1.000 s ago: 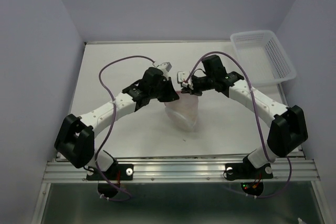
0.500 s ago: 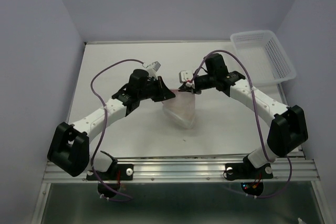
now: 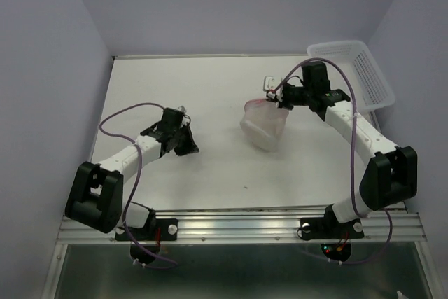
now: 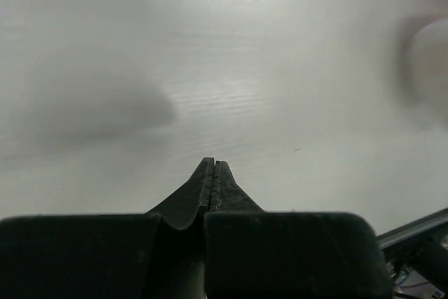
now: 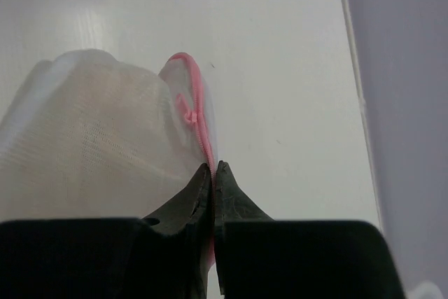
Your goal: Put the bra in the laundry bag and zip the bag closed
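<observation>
Laundry bag (image 3: 263, 128) first: it hangs from your right jaws above the desk (image 3: 210, 82), right of centre, a pale mesh lump near the white basket (image 3: 353, 75) but apart from it. A warm beige tint through the mesh in your right wrist view reads as the bra (image 5: 91, 138), already inside. Your right jaws are pressed together on the pink zipper band (image 5: 198, 120) at the bag's rim, pinching it at the end nearest the wrist camera. Your left jaws are pressed together on nothing — they hang low over the desk, well apart from the bag. So you look to be in the zipping step, possibly at its tail end. The stretch of band you can see runs as one joined line, but the far side of the rim is hidden, so you cannot call it shut. Next, check that hidden stretch. If a gap is left, the left jaws should anchor the mesh while the right draws the zipper along — slowly, since mesh bunches.
</observation>
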Available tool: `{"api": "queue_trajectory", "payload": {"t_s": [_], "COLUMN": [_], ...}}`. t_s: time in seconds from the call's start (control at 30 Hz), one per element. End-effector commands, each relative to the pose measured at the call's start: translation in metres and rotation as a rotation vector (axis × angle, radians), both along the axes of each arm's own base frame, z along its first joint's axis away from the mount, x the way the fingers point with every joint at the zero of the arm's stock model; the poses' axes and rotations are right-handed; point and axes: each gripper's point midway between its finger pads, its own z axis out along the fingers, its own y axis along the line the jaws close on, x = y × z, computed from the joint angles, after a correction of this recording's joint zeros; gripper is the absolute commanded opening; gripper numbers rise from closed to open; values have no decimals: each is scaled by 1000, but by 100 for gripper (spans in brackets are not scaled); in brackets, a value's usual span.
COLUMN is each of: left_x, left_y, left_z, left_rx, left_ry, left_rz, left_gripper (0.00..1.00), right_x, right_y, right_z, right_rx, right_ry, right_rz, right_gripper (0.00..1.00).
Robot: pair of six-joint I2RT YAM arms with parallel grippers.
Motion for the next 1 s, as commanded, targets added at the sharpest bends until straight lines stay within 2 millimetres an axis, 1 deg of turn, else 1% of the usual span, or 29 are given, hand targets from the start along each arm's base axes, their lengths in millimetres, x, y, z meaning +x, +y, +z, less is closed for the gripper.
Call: {"api": "queue_trajectory", "payload": {"t_s": [0.0,0.07,0.1,0.17,0.2,0.27,0.3,0.37,0.4,0.43,0.47,0.5,0.53,0.57,0.6,0.63,0.67,0.7,0.73,0.77,0.8,0.83,0.87,0.9,0.93,0.97], "left_x": [-46,-45,-38,-28,-18,-4,7,18,24,27,28,29,30,31,32,31,31,31,31,31,29,29,27,28,29,31], "left_y": [41,36,29,24,17,11,6,0,-5,-7,-10,-10,-11,-10,-10,-10,-9,-10,-11,-13,-19,-24,-31,-35,-38,-40], "left_z": [-53,-49,-40,-28,-12,9,30,52,68,77,82,87,91,92,93,92,91,89,89,88,86,83,78,78,75,70], "left_rx": [165,134,108,88,74,58,40,12,-10,-23,-34,-39,-42,-41,-40,-37,-36,-34,-37,-41,-51,-58,-62,-65,-63,-63], "left_ry": [200,193,173,138,89,20,-42,-115,-157,-182,-191,-200,-213,-220,-226,-224,-222,-216,-219,-220,-215,-218,-204,-209,-205,-192], "left_rz": [65,63,55,49,36,27,20,8,-5,-8,-16,-17,-19,-14,-12,-12,-10,-10,-14,-16,-35,-44,-62,-66,-63,-51], "left_gripper": [0,0,0,0,0,0,0,0,0,0,0,2,6,8,11,14,18,26,31,37,41,46,46,46,46,44], "right_x": [17,10,-1,-12,-15,-17,-18,-18,-21,-23,-32,-39,-51,-60,-74,-85,-98,-102,-103,-97,-90,-71,-62,-46,-29,-17], "right_y": [-24,-19,-11,-7,-5,-2,-2,-1,2,0,8,12,11,14,24,26,24,25,26,27,28,31,33,31,34,35], "right_z": [49,51,55,53,53,53,52,48,45,38,34,29,18,13,8,3,-1,2,5,11,22,34,42,46,61,68], "right_rx": [48,70,97,112,118,114,114,112,109,101,96,77,46,29,3,-18,-35,-30,-22,-15,3,23,69,78,125,162], "right_ry": [-133,-117,-112,-81,-78,-75,-74,-68,-63,-50,-38,-36,-9,4,-10,4,44,47,56,42,59,12,71,68,24,27], "right_rz": [-68,-30,41,87,103,111,113,119,133,131,152,169,176,196,258,291,319,336,336,317,266,205,117,32,-25,-88], "right_gripper": [1,1,1,1,1,1,1,6,17,28,38,54,64,70,76,89,97,100,100,100,100,100,100,100,100,100]}}
